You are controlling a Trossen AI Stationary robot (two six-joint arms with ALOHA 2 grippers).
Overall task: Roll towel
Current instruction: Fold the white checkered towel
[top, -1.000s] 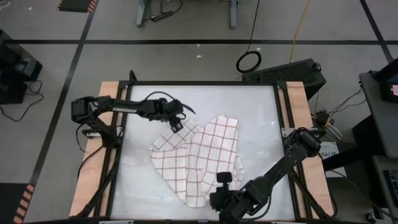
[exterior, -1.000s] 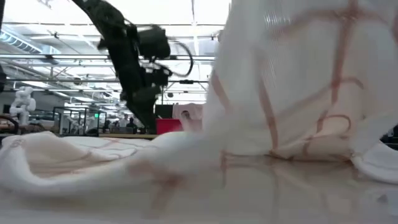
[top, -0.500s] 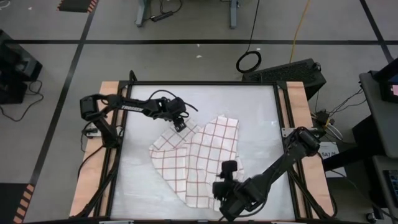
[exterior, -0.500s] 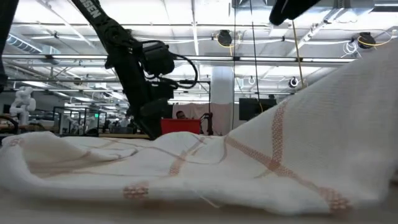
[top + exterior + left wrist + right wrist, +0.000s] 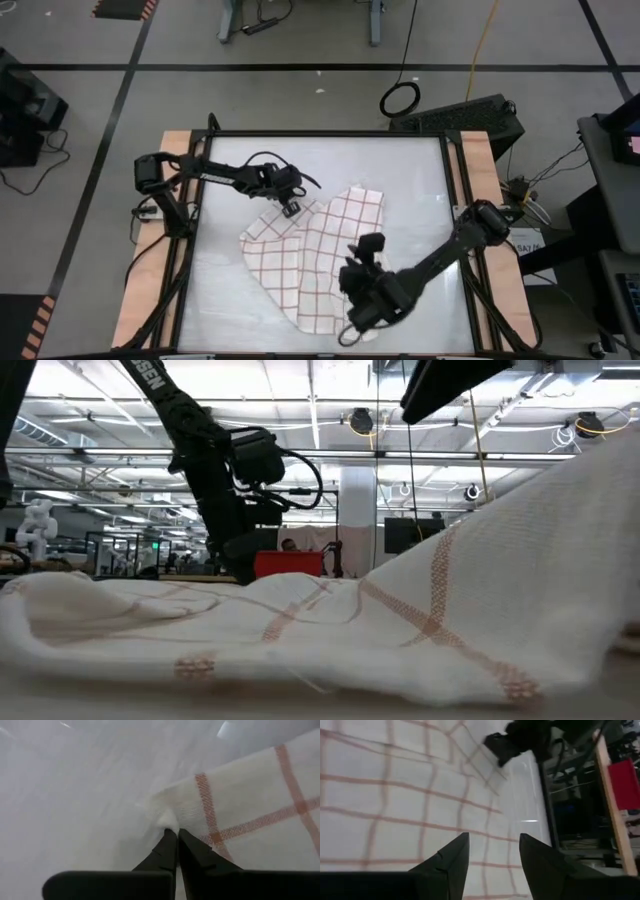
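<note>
The thin white cloth towel with red-brown grid lines (image 5: 320, 255) lies crumpled mid-bench. The left tool (image 5: 172, 834) has just pinched shut on the towel's far corner; the right tool (image 5: 490, 850), now spread and empty, has lifted off the near edge, so rolling can likely start from the left corner

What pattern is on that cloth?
The towel is white with a grid of thin red-brown lines, clearest from the high view.

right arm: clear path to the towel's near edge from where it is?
Probably yes. The right gripper hangs open high above the towel, with nothing between them. The left gripper is shut on the far corner, well clear of it.
</note>
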